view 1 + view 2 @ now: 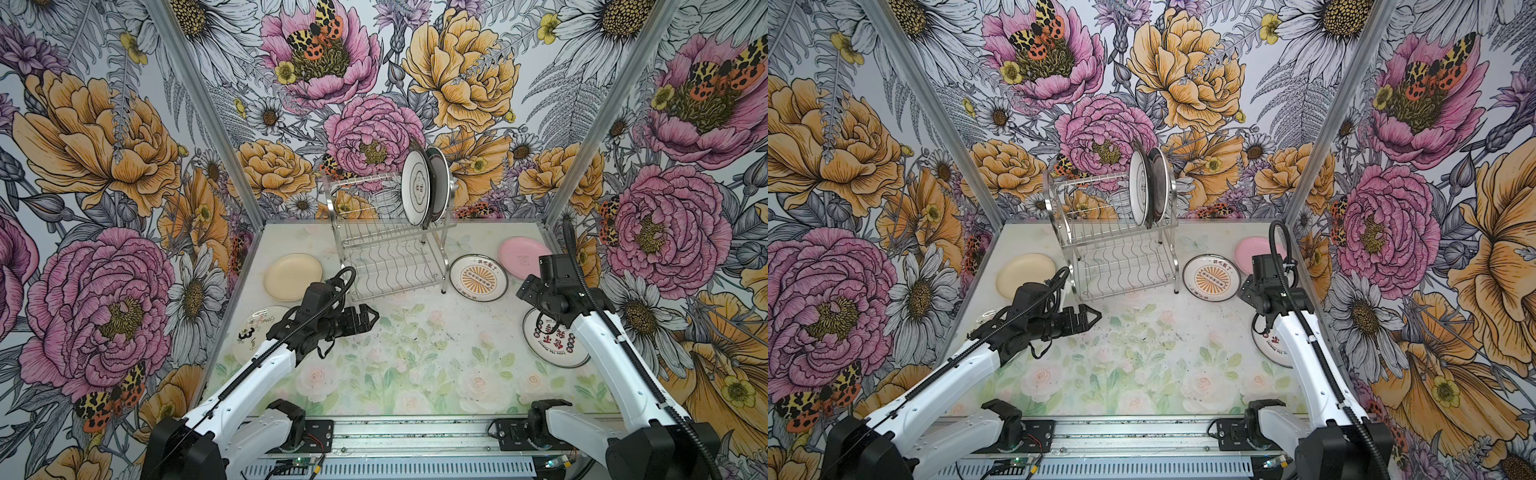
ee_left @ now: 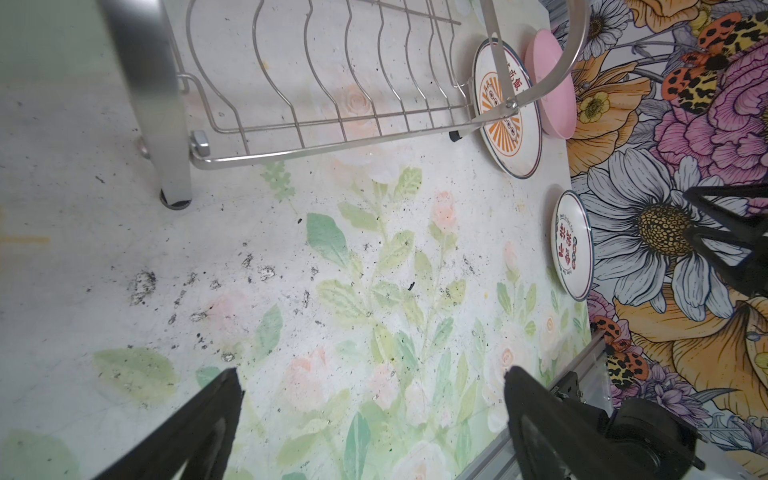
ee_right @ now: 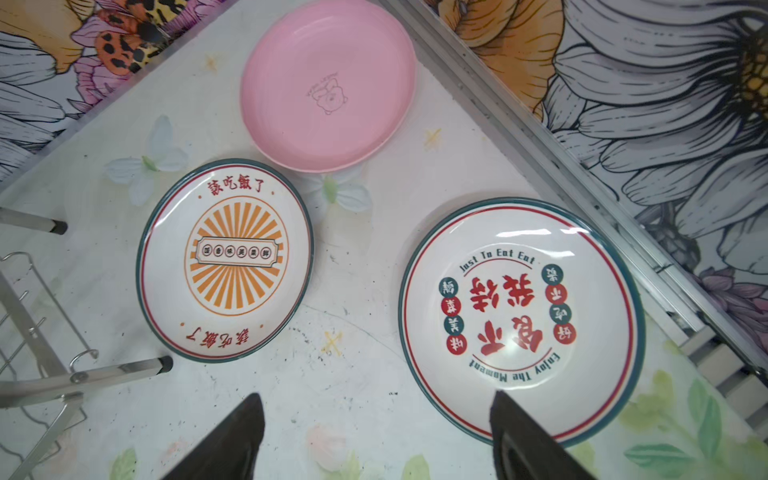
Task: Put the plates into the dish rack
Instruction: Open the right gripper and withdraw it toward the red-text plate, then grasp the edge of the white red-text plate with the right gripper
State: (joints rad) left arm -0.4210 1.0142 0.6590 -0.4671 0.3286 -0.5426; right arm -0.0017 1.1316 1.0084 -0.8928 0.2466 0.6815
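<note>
In both top views we are seeing the shiny two-tier steel wire dish rack point(image 1: 386, 249) standing at the back of the pale flower-printed table point(image 1: 415, 365). It is holding two round plates upright on its upper tier: a white dark-rimmed plate point(image 1: 415, 193) and a darker plate point(image 1: 439, 187) just beside it. Lying flat are a plain cream plate point(image 1: 293, 276) left of the rack, and a white orange-sunburst plate point(image 1: 478, 277), a plain pink plate point(image 1: 519, 257) and a white red-lettered teal-rimmed plate point(image 1: 548, 345) to its right.

In the left wrist view we are watching the left gripper point(image 2: 372, 374) hovering over bare table near the rack's lower tier, its black fingers point(image 2: 199, 432) spreading wide and gripping nothing.

In the right wrist view we are finding the right gripper point(image 3: 376, 415) splaying wide too and carrying nothing, one fingertip point(image 3: 513, 419) overlapping the red-lettered plate's rim.
</note>
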